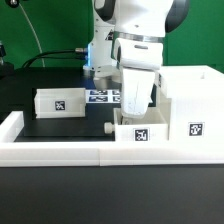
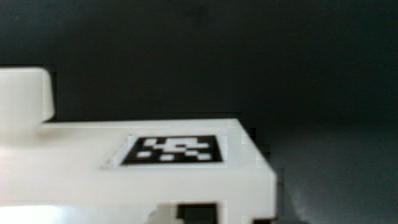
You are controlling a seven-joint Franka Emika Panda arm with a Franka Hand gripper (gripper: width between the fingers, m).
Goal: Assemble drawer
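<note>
My gripper (image 1: 135, 108) reaches down from above onto a small white drawer tray (image 1: 140, 133) with a tag on its front, just behind the front border block. In the wrist view this tray (image 2: 175, 150) fills the lower frame right at the jaws, which seem closed on its wall. The large white drawer shell (image 1: 186, 100) stands directly on the exterior view's right of the tray. A second small tray (image 1: 60, 101) rests on the black table at the exterior view's left.
Long low white border blocks run along the front (image 1: 90, 152) and the exterior view's left edge (image 1: 10, 126). The marker board (image 1: 103, 96) lies behind the gripper. The robot base and cables stand at the back.
</note>
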